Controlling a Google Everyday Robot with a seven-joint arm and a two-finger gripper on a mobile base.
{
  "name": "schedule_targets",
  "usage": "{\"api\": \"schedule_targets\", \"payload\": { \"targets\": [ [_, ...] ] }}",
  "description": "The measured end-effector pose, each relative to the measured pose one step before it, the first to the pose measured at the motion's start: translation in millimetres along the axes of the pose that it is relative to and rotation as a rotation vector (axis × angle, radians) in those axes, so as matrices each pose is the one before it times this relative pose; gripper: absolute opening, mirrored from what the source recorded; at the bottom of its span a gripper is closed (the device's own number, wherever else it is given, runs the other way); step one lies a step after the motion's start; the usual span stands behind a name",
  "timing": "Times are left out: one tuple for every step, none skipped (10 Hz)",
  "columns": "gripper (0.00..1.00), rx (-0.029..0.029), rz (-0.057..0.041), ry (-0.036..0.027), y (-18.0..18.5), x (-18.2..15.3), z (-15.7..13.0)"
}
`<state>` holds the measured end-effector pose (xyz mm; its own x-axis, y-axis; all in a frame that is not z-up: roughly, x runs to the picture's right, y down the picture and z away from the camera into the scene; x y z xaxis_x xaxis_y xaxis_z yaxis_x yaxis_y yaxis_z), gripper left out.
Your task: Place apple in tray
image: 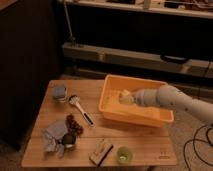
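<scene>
The orange tray (150,118) stands on the right half of the wooden table (45,150). My arm (175,100) reaches in from the right over the tray's right wall. My gripper (127,97) is over the tray, well above its floor, left of the middle. A small pale rounded shape (121,94) sits right at the gripper's tip; I cannot tell whether it is the apple or part of the gripper. No apple shows anywhere else on the table.
On the table's left are a blue-grey sponge (60,92), a dish brush (80,109), dark grapes (74,124), a grey cloth (52,134) and a dark round fruit (67,139). A wooden block (101,151) and a green cup (124,155) sit at the front edge. Cables (197,142) lie on the floor, right.
</scene>
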<state>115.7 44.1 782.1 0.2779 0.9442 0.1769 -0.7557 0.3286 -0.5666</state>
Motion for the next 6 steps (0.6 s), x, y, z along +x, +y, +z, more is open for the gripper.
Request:
{"api": "schedule_targets", "payload": {
  "targets": [
    [0.80, -0.01105, -0.00180, 0.00111, 2.27, 0.16, 0.55],
    [0.80, -0.00842, -0.00098, 0.00083, 1.41, 0.34, 0.36],
    [0.80, 0.00073, 0.00067, -0.00054, -0.33, 0.09, -0.43],
    [0.80, 0.00012, -0.00010, -0.00018, 0.01, -0.11, -0.10],
    [0.80, -0.00006, 0.00013, 0.00010, -0.02, 0.12, 0.09],
    [0.80, 0.00006, -0.00002, -0.00020, 0.02, -0.12, -0.08]
  ]
}}
